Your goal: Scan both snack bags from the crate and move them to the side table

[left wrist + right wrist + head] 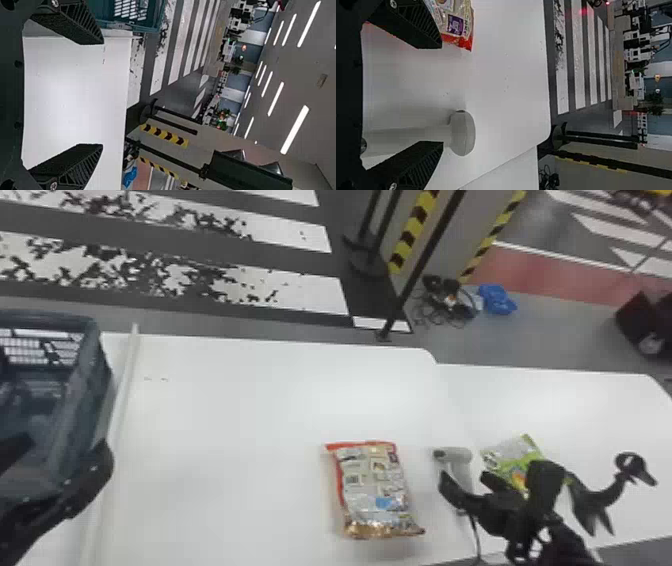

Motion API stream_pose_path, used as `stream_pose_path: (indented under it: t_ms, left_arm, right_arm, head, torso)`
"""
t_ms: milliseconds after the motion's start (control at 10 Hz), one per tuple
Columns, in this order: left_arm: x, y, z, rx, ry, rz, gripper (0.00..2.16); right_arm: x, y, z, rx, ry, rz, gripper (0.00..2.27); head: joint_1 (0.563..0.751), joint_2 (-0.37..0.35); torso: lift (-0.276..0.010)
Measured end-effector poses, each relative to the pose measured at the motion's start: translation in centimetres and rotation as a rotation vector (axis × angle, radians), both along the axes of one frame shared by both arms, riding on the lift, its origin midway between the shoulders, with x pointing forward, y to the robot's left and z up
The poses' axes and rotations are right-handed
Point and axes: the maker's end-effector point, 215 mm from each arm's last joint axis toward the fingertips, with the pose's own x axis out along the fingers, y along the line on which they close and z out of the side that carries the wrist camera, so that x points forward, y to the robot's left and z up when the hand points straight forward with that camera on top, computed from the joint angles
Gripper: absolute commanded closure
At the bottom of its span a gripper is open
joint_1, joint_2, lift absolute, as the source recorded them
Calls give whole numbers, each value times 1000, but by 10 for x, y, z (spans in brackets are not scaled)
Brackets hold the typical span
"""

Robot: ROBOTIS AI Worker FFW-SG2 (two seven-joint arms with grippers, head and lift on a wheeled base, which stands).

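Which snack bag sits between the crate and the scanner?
The silver snack bag with red edging. The green one lies on the scanner's other side, away from the crate.

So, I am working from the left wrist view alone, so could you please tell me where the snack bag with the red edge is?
Observer: In the head view, the red-edged snack bag lies flat on the white table, just left of the scanner.
Operator: Thank you, and where is the green snack bag?
Observer: It is on the side table; the green snack bag lies to the right of the scanner, partly hidden by the right arm.
Operator: Is the right gripper closed on anything?
Observer: No, the right gripper is open, with part of the scanner visible between its fingers in the right wrist view.
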Motion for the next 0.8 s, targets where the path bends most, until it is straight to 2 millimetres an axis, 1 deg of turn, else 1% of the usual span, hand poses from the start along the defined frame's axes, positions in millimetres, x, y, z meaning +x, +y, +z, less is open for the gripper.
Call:
stream_pose_path:
  t_ms: [200,300,400,800]
  left_arm:
    - [1,-2,0,0,1,-7,66]
    - [1,-3,-2,1,5,-8,66]
    - [0,-2,-3,1,8,-5,66]
    - [0,-4,-2,-1,7,-5,66]
  right_arm:
    - [-4,-26,-8,-26,17,9,63]
    - [-5,-37,-14,-24,29,17,63]
    - [-3,-43,-21,-15,41,26,63]
    - [6,-47,-36,-4,63,56,80]
  head:
    - [695,-350]
    - [695,-350]
    - [695,-350]
    - [695,-350]
  torso:
    - [-29]
    - [-29]
    - [-29]
    - [-29]
